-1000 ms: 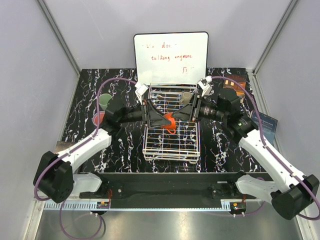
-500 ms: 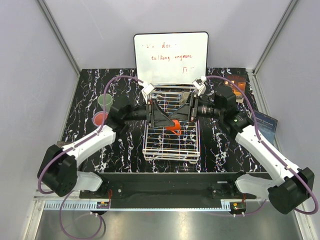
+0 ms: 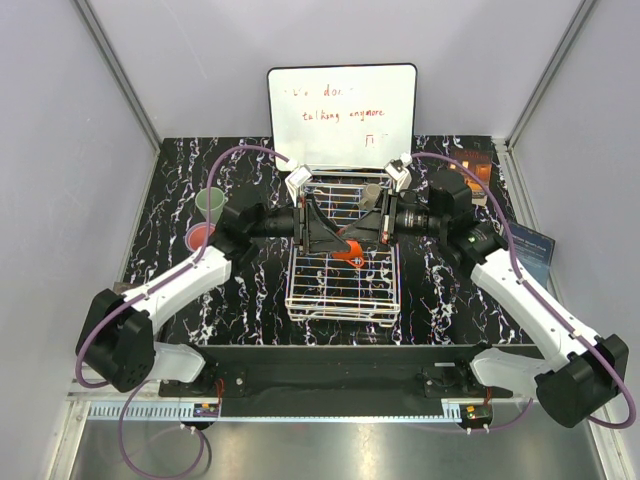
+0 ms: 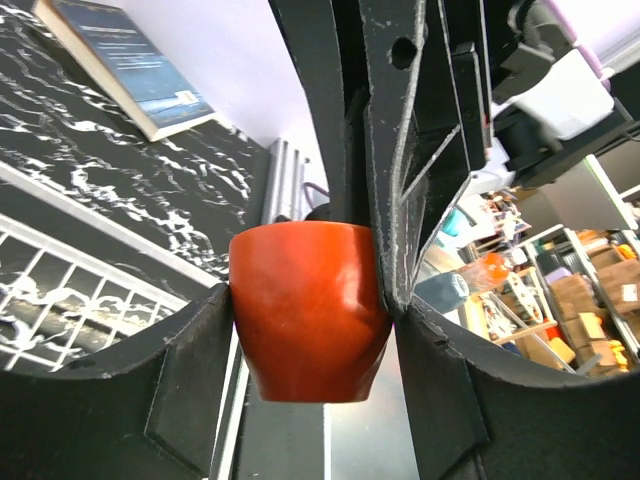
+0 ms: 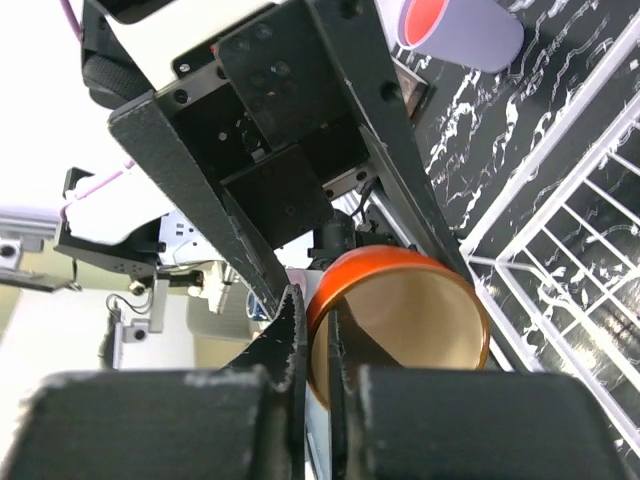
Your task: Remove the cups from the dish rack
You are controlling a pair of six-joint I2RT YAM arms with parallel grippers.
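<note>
The orange cup (image 3: 350, 252) hangs in the air over the white wire dish rack (image 3: 340, 300), held between both grippers. My left gripper (image 3: 335, 240) comes in from the left and its fingers press the cup's sides (image 4: 310, 310). My right gripper (image 3: 362, 232) comes in from the right and pinches the cup's rim (image 5: 420, 320), one finger inside and one outside. A beige-grey cup (image 3: 372, 192) stands in the rack's far right corner. A pale green cup (image 3: 210, 203) and a pink cup (image 3: 199, 238) stand on the table to the left of the rack.
A whiteboard (image 3: 342, 110) leans against the back wall right behind the rack. A book (image 3: 530, 250) lies at the table's right edge. The table is black marble-patterned, with walls on three sides.
Both grippers have hardly moved, and the orange cup is still between them. In the last half second almost nothing has moved.
</note>
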